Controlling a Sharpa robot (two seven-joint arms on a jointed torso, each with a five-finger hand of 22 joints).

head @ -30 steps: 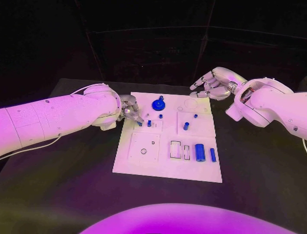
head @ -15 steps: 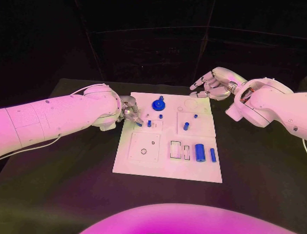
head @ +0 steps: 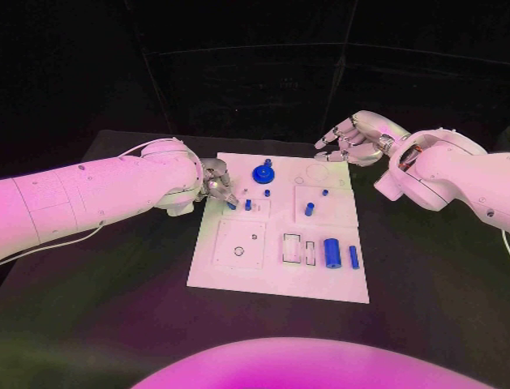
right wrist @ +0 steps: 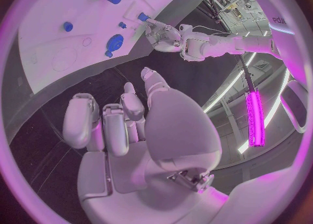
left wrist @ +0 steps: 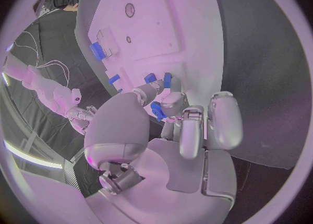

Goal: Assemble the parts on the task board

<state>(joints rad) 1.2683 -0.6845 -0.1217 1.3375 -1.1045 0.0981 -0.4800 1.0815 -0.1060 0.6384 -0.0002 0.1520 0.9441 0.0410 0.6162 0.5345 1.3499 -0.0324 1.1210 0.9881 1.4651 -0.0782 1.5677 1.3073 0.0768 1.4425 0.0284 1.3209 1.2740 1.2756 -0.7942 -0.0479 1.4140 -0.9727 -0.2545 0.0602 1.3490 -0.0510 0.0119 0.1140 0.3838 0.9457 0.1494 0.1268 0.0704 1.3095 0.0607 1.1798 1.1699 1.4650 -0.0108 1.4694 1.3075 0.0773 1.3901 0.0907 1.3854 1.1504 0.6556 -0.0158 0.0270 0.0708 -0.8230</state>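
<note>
The white task board (head: pixel 280 279) lies in the middle of the black table. My left hand (head: pixel 216 185) is at the board's left edge and pinches a small blue peg (head: pixel 231 205) between thumb and fingertips, low over the board; the left wrist view shows that peg (left wrist: pixel 157 112) in the pinch. Two short blue pegs (head: pixel 248 205) (head: pixel 267 193) stand just right of it. A blue round knob (head: pixel 263 173) sits near the far edge. My right hand (head: pixel 354 139) hovers off the board's far right corner, fingers loosely bent, holding nothing.
More blue parts are on the board: a peg (head: pixel 309 210), a tiny stud (head: pixel 325 193), a thick cylinder (head: pixel 332 253) and a slim one (head: pixel 354 257) by two rectangular slots (head: pixel 292 248). Bare black table (head: pixel 114 284) surrounds the board.
</note>
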